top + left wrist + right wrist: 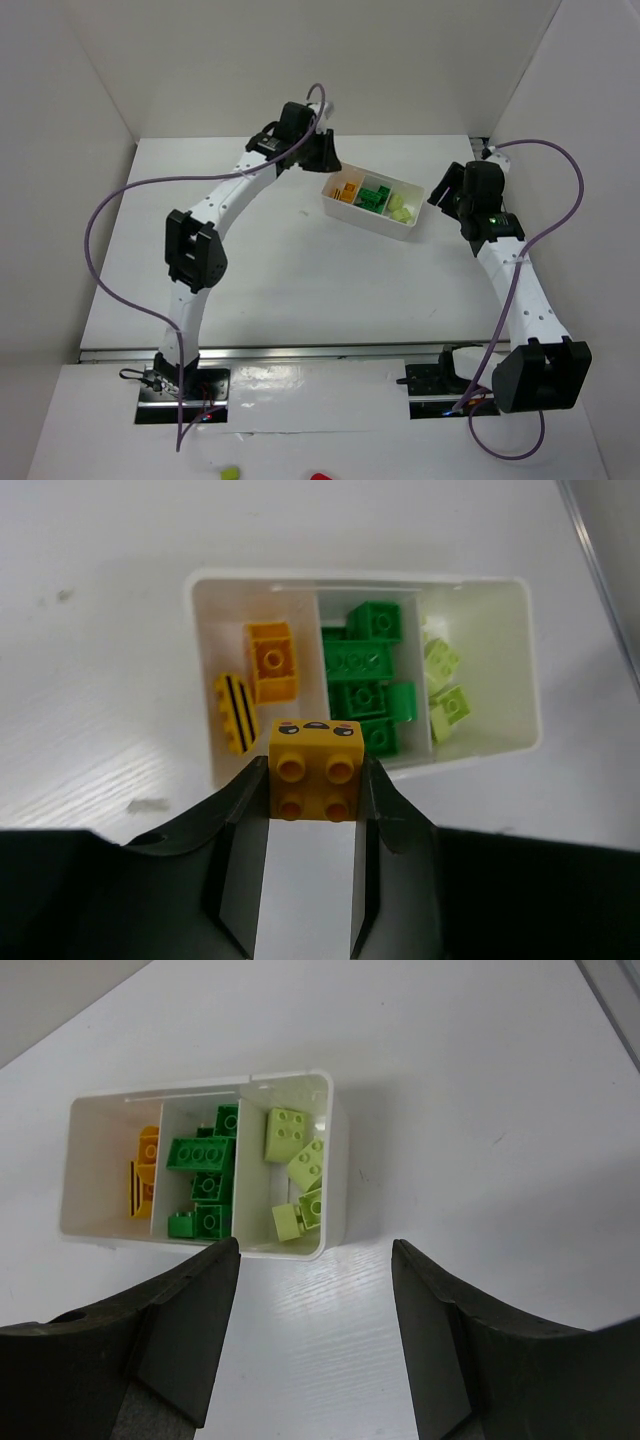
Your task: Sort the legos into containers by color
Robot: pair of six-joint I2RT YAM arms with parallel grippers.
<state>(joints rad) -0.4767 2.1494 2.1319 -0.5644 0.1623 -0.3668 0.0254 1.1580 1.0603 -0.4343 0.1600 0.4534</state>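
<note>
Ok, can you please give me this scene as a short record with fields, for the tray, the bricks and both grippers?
tray: white, three compartments
one end: two orange bricks
middle: green bricks
other end: pale green bricks
left gripper: shut on an orange brick, at the tray's orange end
right gripper: open, empty, facing the tray

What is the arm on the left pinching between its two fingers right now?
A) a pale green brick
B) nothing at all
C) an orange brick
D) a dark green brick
C: in its wrist view the left gripper is shut on an orange brick with four studs.
</note>
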